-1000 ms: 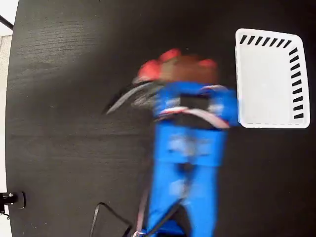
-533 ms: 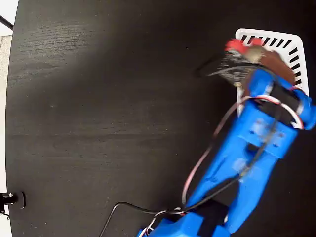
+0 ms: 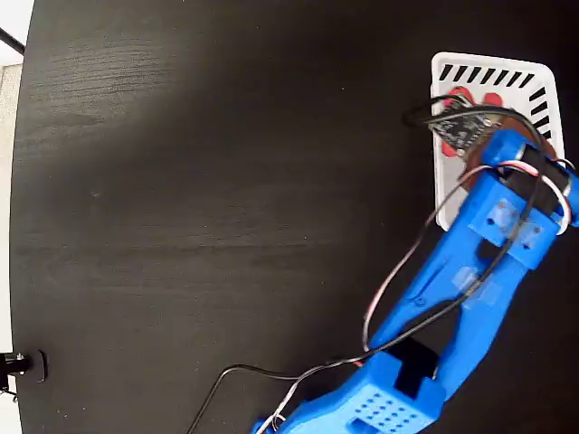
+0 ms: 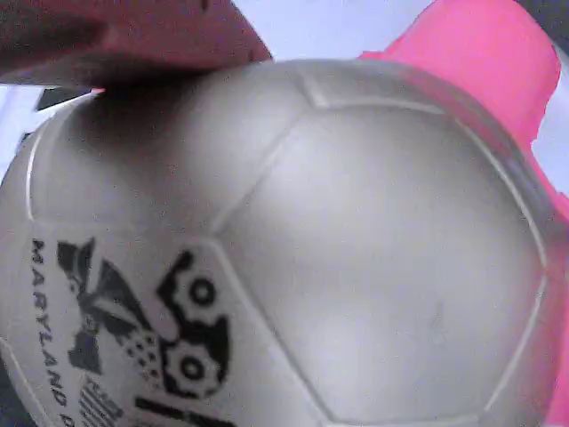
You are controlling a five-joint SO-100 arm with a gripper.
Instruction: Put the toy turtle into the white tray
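Fixed view first: the blue arm (image 3: pixel 470 271) reaches up from the bottom edge toward two o'clock, and its tool (image 3: pixel 463 127) hangs over the white tray (image 3: pixel 543 194), which sits at the far right of the dark surface (image 3: pixel 199 199). Under the tool's tip, red bits of the turtle (image 3: pixel 470 98) peek out toward twelve o'clock, over the tray's upper half. Whether it rests on the tray floor or hangs above it, I cannot tell from here. The tool looks clamped on the turtle, though the arm hides the jaws themselves.

Room to move: the tray's slotted walls stand close at twelve and three o'clock, and the picture's right edge lies just beyond. From nine o'clock round to six the surface is wide and bare, the natural way out.

Wrist view now: the turtle's shell (image 4: pixel 293 258) fills nearly everything, pale, smooth and seamed into panels, with a black printed mark at seven o'clock. A pink-red limb pokes out at one o'clock, and a dark red finger (image 4: pixel 124 40) presses the shell at eleven o'clock.

My read: it looks light and soft, with a slick dome that could slip. The broad shell seems the safest place to hold, not the little limbs.
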